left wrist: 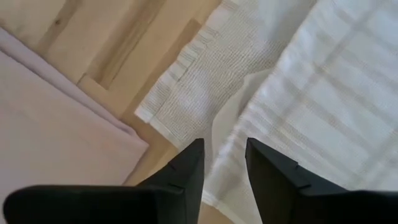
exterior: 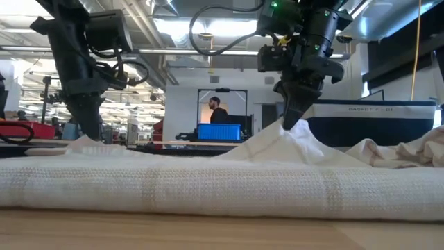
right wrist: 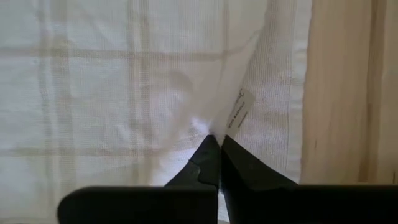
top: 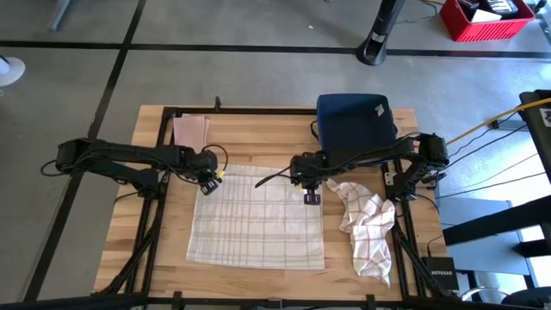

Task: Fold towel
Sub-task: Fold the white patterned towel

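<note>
white checked towel (top: pixel 256 226) lies spread flat across the middle of the wooden table (top: pixel 155 123), its far edge running between the two arms; the left gripper (top: pixel 209 182) sits over the towel's far left corner, and the left wrist view shows its fingers (left wrist: pixel 186 171) parted with a strip of cloth in the gap, not pressed from either side; the right gripper (top: pixel 311 196) is at the towel's far right corner, fingers clenched tight together on a pinch of the fabric, which the low view shows drawn up into a small peak under the fingertips; a small label (right wrist: pixel 238 111) on the towel lies just beside that pinch; a crumpled cloth with red checks (top: pixel 367 226) lies in a heap to the right of the towel, near its right edge; a dark blue bin (top: pixel 355 120) stands at the far side of the table behind the right arm; a folded pinkish cloth (top: pixel 190 131) lies at the far left, behind the left gripper; a person (exterior: pixel 218 111) shows in the room beyond the table.
</note>
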Robot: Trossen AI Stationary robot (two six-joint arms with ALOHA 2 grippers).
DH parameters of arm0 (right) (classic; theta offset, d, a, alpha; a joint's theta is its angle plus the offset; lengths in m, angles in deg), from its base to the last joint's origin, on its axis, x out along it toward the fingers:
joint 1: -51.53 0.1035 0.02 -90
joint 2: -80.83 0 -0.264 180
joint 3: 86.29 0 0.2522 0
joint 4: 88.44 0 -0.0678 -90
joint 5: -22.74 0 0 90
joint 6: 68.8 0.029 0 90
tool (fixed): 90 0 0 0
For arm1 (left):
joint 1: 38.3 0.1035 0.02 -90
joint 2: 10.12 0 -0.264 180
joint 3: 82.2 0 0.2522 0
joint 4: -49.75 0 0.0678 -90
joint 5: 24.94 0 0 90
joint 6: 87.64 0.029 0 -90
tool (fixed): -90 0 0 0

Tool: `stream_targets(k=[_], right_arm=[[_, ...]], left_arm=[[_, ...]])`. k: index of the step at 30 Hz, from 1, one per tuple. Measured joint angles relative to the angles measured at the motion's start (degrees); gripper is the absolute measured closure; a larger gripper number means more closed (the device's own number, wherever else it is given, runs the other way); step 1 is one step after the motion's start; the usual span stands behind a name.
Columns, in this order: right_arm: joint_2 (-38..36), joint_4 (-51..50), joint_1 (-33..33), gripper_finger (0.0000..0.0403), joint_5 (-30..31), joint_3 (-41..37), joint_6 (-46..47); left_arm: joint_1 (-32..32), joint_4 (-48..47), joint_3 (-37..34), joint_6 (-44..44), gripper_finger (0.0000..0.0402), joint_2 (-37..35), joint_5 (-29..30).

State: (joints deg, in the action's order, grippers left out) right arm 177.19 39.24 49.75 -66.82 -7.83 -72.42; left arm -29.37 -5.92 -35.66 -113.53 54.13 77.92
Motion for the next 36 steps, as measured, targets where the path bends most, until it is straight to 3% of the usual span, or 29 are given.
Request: stream_targets(k=[6, 18, 32, 36], right_arm=[[0.0, 0.1, 0.0, 0.0394, 0.0, 0.0, -1.2], [0.0, 1.6, -0.1, 0.0393, 0.0, 0.0, -2.8], [0.0, 1.4, 0.0, 0.0393, 1.4, 0.0, -4.2], [-1.3, -0.1, 0.2, 0.0393, 2.7, 0.0, -3.1]], left_arm=[[0.0, 3.0, -4.3, 3.1, 0.0304, 0.0, -1.9], [-0.1, 4.8, -5.2, 2.8, 0.0313, 0.2, -3.9], [0.1, 4.8, -4.1, 5.8, 0.0395, 5.5, -3.3], [-0.4, 0.2, -0.7, 4.9, 0.0393, 4.3, -3.2]])
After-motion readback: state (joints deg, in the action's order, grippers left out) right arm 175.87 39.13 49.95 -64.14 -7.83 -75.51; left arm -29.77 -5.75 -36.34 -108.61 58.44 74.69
